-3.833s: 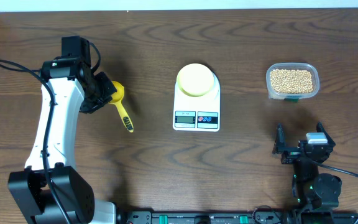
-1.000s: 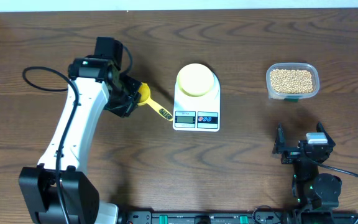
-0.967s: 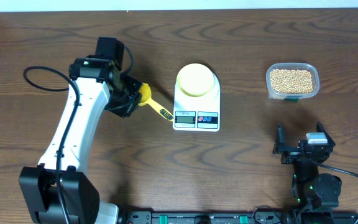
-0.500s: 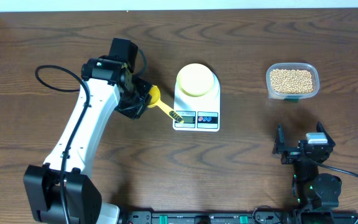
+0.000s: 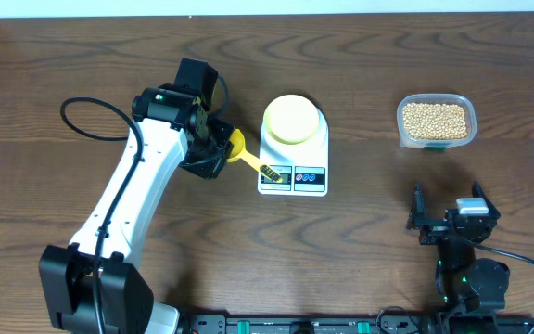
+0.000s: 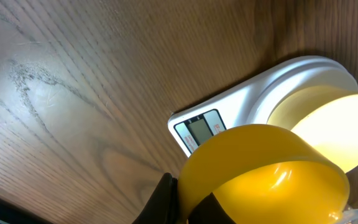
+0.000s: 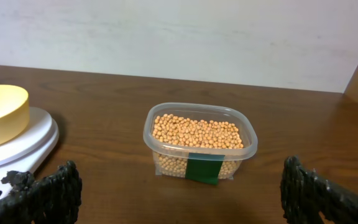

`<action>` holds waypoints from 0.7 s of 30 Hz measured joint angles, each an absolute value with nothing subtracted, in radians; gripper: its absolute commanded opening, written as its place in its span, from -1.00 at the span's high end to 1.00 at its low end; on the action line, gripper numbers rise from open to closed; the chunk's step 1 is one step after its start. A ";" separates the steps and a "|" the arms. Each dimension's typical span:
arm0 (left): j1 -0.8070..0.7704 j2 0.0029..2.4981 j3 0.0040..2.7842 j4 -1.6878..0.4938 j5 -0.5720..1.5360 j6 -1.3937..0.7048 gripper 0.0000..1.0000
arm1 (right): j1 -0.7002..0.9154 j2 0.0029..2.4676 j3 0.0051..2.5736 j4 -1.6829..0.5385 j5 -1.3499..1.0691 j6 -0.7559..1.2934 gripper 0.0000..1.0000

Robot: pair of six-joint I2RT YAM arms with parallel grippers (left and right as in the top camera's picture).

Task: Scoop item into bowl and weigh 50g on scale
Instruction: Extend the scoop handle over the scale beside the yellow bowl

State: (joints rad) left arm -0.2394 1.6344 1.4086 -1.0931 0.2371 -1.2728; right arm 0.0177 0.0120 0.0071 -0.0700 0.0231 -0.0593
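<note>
Holding yellow scoop [image 5: 237, 146] in clamped jaws, left arm [image 5: 128, 199] extended beside scale [image 5: 319, 156]

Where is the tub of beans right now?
From overhead, the clear tub of beans sits far right, well apart from the scale, ahead of the right pincer.

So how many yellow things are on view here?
2: a scoop in the left gripper, by the scale, and a pale bowl on the scale's platform. None seem hidden.
</note>
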 measured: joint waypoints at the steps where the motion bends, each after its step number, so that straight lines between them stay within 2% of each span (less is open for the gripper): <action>1: -0.239 1.634 1.409 -1.093 0.237 -1.277 0.85 | 0.018 0.012 0.007 -0.070 0.023 -0.059 -0.99; 21: -0.239 1.634 1.409 -1.092 0.234 -1.306 0.85 | 0.018 0.012 0.007 -0.070 0.023 -0.059 -0.99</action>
State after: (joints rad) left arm -0.2394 1.6344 1.4086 -1.0924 0.2337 -1.3056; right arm 0.0177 0.0120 0.0071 -0.0700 0.0227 -0.0593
